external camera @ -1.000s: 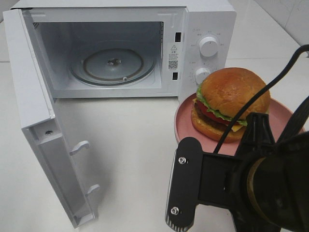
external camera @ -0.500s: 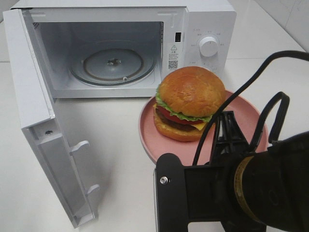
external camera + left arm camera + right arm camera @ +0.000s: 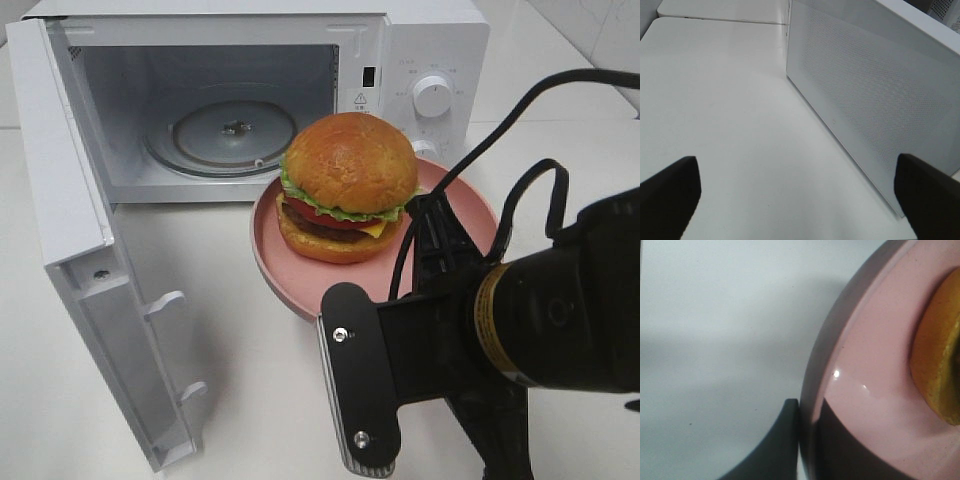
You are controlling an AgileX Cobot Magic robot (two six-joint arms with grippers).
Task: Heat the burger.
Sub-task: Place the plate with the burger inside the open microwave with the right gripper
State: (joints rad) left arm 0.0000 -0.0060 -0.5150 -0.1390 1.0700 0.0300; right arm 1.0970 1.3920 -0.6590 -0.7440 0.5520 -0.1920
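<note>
— While the right pincer (image 3: 428,212) is clamped on the near rim of the pink plate (image 3: 268,248), I read this as the carry-in step. The burger (image 3: 348,185) sits on that plate, just in front of the open microwave (image 3: 430,60), between the counter's middle and its far edge.

— Is the plate off the counter (image 3: 260,400)?

— I cannot tell. My wrist view only shows the rim pinched between the fingers, with white counter on one side and the edge of the bun on the other.

— What does the next move need?

— As I judge it, a level push toward the far edge. The plate must be flat so the tall burger doesn't topple, and high enough to clear the cavity's sill. Then it goes down onto the glass turntable (image 3: 235,130). The door (image 3: 70,220) stands swung wide toward the left edge, out of the path.

— Arm pose?

— My right arm reaches in low from the near right corner, wrist steeply tilted, fingers pointing mostly down. My left pincer (image 3: 800,200) is spread wide, holding nothing, beside a white dotted panel (image 3: 865,90).
</note>
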